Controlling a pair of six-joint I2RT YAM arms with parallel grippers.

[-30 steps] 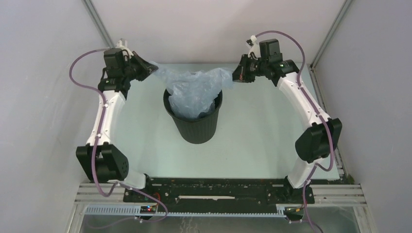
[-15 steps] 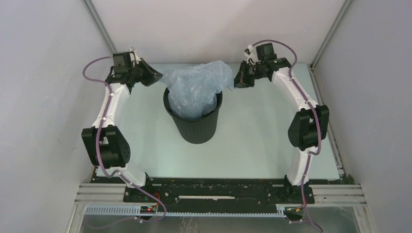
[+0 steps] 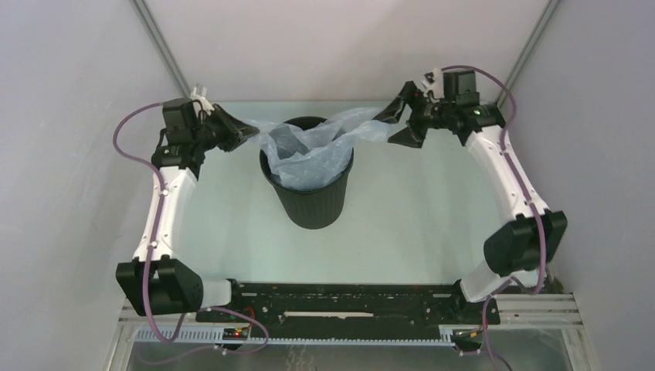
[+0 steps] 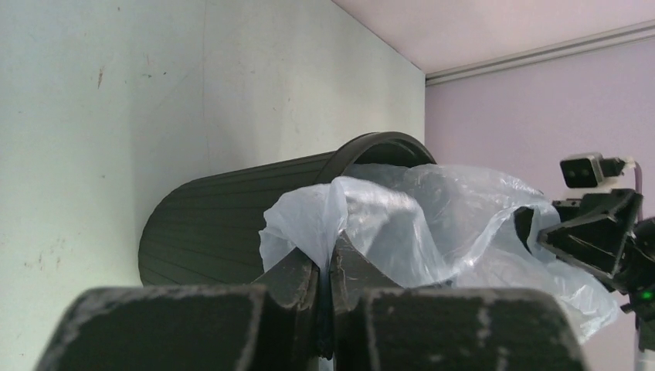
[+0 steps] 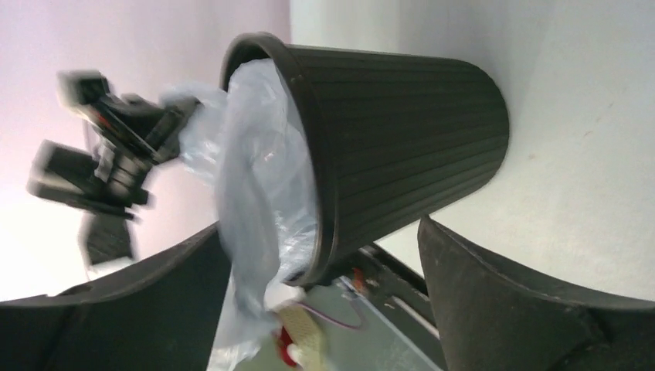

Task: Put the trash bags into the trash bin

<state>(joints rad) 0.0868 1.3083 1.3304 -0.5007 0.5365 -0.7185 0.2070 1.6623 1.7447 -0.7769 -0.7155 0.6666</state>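
The trash bag [image 3: 309, 147] lies stretched across the mouth of the trash bin [image 3: 309, 205]. Its middle sags down inside the rim, and its two ends trail out over the rim at about 10 o'clock and 2 o'clock. The bin stands upright near the middle of the table [image 3: 417, 224], its black ribbed wall tapering toward the base.

At 10 o'clock from the bin, the left gripper [image 3: 246, 128] is pinched tight on a bunched corner of the film. The left wrist view shows the fingers pressed together with the plastic gathered between them, the bag running from there back to the rim.

At 2 o'clock, the right gripper [image 3: 400, 124] is spread wide. In its own view the two fingers [image 5: 494, 301] stand far apart, with the bin between them. The bag's other end reaches out to this gripper and drapes along one finger. It looks loose there rather than clamped, though the blur makes the contact hard to judge.
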